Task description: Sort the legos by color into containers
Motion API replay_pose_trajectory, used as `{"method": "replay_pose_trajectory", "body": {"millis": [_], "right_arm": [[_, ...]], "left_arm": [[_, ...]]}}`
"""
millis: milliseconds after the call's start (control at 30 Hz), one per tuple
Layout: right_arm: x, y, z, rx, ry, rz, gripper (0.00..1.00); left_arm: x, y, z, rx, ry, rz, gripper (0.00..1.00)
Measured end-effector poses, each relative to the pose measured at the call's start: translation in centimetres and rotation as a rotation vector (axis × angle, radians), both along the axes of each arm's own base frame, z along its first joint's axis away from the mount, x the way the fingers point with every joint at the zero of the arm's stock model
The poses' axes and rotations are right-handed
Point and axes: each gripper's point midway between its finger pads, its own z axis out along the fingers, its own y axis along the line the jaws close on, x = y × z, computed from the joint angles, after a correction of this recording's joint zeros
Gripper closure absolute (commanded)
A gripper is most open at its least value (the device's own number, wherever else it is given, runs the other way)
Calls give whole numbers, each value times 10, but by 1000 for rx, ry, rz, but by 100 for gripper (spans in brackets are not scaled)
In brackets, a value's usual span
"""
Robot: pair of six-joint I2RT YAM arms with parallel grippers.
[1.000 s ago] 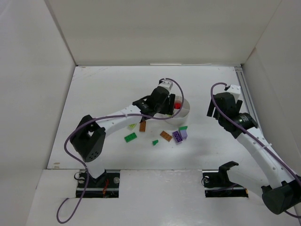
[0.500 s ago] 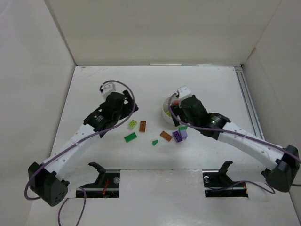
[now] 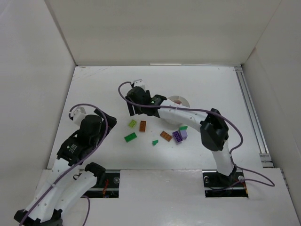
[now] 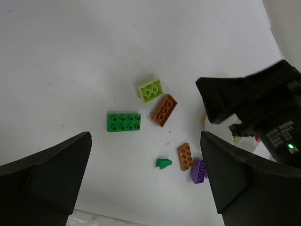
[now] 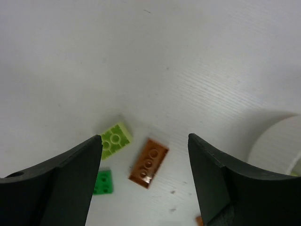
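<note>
Tub: a round white tub (image 3: 184, 100) sits mid-table (image 3: 103, 94), toward the back. The right arm (image 3: 188, 113) lies across most of it, so only a slice of rim and floor shows from above.
Tub contents, overhead: one reddish spot in the exposed slice. Cannot tell which compartment, since the dividers are hidden.
Tub contents, left wrist view: a red speck and a yellowish one peek past the right gripper's dark body. Nothing more can be read.
Tub, right wrist view: a curved bit of white wall at the right edge; only a sliver of the inside is visible, with a yellow-green bit in it.
Loose legos: scattered on the table in front of the tub, on the arm-base side.
Left pair: yellow-green brick (image 3: 133, 124) with an orange-brown brick (image 3: 142, 125) just beside it, not touching.
Nearer the bases: green brick (image 3: 130, 137), then a green wedge (image 3: 154, 142) off to its right.
Right cluster: second orange-brown brick (image 3: 165, 136), then a purple brick (image 3: 177, 136) with a paler purple piece (image 3: 184, 134) against it. A small green piece (image 3: 183, 127) lies just behind them, closest to the tub.
Right gripper (image 5: 144, 137): reached across to the left of the tub, near the left pair. Its fingers are spread with nothing between them, and its own camera shows the yellow-green and orange-brown bricks in the gap.
Left gripper (image 4: 146, 136): at the near left, well apart from the bricks. Its fingers stand wide and empty.
</note>
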Motion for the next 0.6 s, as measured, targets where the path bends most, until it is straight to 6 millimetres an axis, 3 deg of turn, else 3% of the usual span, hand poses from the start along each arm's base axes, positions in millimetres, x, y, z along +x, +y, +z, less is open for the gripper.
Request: {"method": "replay_pose_trajectory", "body": {"millis": [167,233,333,600], "right_arm": [[1,24,-38,48,131,-151,28],[-8,24,-61,40,196,-204,31],[-16,23,-76,39,245,-251,34],[-18,40,-77,121,297,-319,34]], "left_arm": [[-5,11,14,3,-11,56,0],[-5,13,13,15,1,62,0],[-6,14,9,33,20,58,0],[-6,9,14,55,-9,-10,0]]}}
